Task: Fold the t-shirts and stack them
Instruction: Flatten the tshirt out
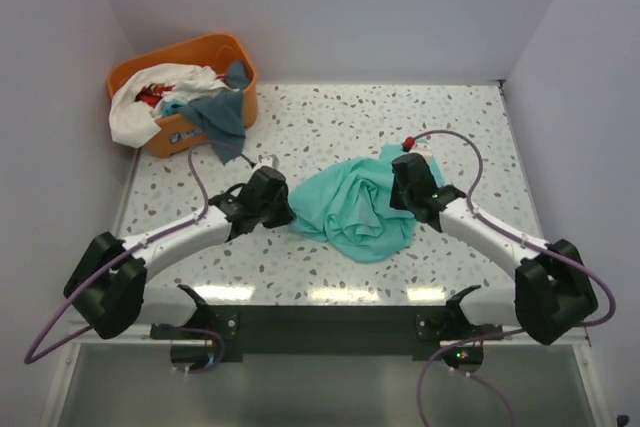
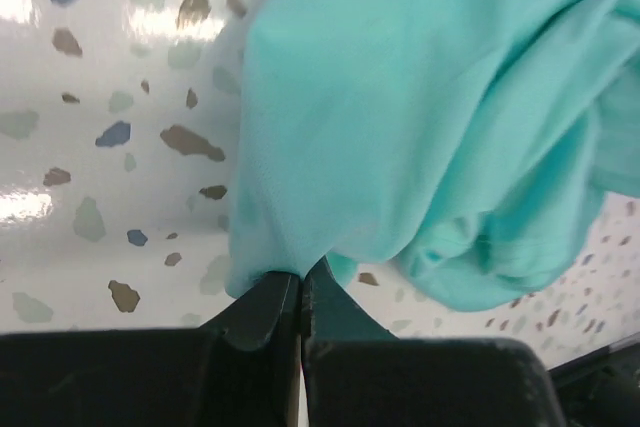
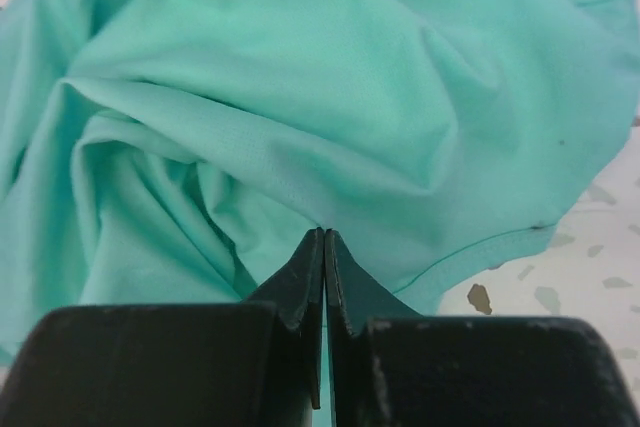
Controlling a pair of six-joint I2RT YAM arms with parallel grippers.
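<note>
A light turquoise t-shirt (image 1: pixel 360 209) lies crumpled on the speckled table between both arms. My left gripper (image 1: pixel 287 215) is at its left edge. In the left wrist view the jaws (image 2: pixel 300 272) are shut, pinching the edge of the shirt (image 2: pixel 420 117). My right gripper (image 1: pixel 402 187) is over the shirt's right side. In the right wrist view its jaws (image 3: pixel 324 234) are shut on a fold of the shirt (image 3: pixel 300 97). A white shirt (image 1: pixel 135 112), a dark teal-grey shirt (image 1: pixel 220 117) and a bit of red cloth (image 1: pixel 152 95) sit in the basket.
The orange plastic basket (image 1: pixel 215 44) stands at the back left corner, with shirts hanging over its rim. White walls close the table at the back and on both sides. Purple cables loop off both arms.
</note>
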